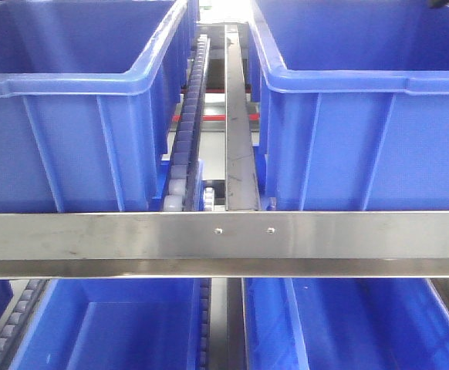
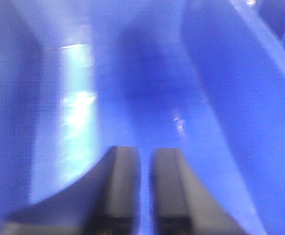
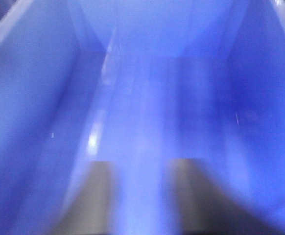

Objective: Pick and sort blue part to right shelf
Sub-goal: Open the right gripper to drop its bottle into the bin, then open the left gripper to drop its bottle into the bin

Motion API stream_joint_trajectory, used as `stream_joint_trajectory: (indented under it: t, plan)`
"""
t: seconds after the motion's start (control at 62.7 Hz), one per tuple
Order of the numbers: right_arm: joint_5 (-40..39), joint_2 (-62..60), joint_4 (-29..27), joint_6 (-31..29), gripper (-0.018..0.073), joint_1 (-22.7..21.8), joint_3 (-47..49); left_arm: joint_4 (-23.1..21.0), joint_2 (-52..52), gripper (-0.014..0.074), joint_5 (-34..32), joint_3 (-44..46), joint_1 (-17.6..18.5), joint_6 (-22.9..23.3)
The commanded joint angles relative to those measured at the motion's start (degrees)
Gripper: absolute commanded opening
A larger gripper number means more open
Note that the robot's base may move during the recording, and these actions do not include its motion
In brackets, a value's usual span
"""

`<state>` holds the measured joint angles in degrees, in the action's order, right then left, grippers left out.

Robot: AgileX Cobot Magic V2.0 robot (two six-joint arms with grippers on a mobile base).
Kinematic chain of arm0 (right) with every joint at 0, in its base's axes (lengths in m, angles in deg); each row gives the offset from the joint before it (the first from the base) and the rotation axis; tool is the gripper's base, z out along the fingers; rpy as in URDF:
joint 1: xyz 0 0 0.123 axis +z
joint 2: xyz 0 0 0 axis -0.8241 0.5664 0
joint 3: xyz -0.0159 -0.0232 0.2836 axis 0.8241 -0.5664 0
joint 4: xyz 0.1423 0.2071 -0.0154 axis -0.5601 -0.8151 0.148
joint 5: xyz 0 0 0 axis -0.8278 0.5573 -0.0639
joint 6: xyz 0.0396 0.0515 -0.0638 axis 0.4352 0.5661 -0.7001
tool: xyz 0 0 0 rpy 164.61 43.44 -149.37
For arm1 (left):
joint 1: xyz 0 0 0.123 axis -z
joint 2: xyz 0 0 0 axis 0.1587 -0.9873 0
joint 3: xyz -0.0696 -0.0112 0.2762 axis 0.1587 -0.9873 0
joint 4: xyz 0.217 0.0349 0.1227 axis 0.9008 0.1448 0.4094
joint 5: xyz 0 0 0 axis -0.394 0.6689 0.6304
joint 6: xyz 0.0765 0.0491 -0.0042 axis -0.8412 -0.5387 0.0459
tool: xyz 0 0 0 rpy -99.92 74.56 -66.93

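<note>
Left gripper [image 2: 145,183] sits low centre of its wrist view, dark fingers [image 2: 120,181] nearly together, only a slim gap showing. Right gripper [image 3: 140,196], bottom centre and blurred, has its fingers [image 3: 96,196] spread well apart.

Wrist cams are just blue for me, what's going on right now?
The left arm is at the left blue bin, and the right arm is at the right one. The left gripper has its fingers nearly together with only a thin gap, and nothing shows between them. The right gripper is open over a bare bin floor. No blue part shows in any view, though both wrist views are blurred. The front view shows only bins, roller track and steel rail.
</note>
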<state>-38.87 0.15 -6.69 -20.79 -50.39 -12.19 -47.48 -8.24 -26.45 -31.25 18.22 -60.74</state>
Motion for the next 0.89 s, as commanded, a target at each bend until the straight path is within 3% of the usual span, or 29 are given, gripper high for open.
stream_joint_trajectory:
  t: [0.0, 0.128, 0.335, 0.606, 0.878]
  plan:
    - [-3.4, -3.0, -0.2, 0.0, 0.0046, 0.0, 2.2, -0.1, 2.5, 0.0123, -1.8, 1.9, -0.9, 0.0]
    - [-3.2, -4.1, -0.2, 0.0, 0.0060, -0.2, 2.2, -0.6, 2.9, 0.0123, -0.4, 1.9, -2.8, 0.1]
    - [-1.9, -6.2, -0.2, 0.0, 0.0058, -0.2, 2.2, -8.0, 5.4, 0.0124, -1.0, 1.9, -6.1, 1.1]
    - [-2.3, -10.0, -0.2, 0.0, 0.0058, -0.2, 0.9, -8.0, 13.6, 0.0124, -5.3, -3.3, -7.3, 1.1]
    - [-4.9, -20.8, -0.2, 0.0, 0.0058, -0.2, -9.8, -6.4, 29.6, 0.0123, -5.4, -18.5, -7.3, 1.0]
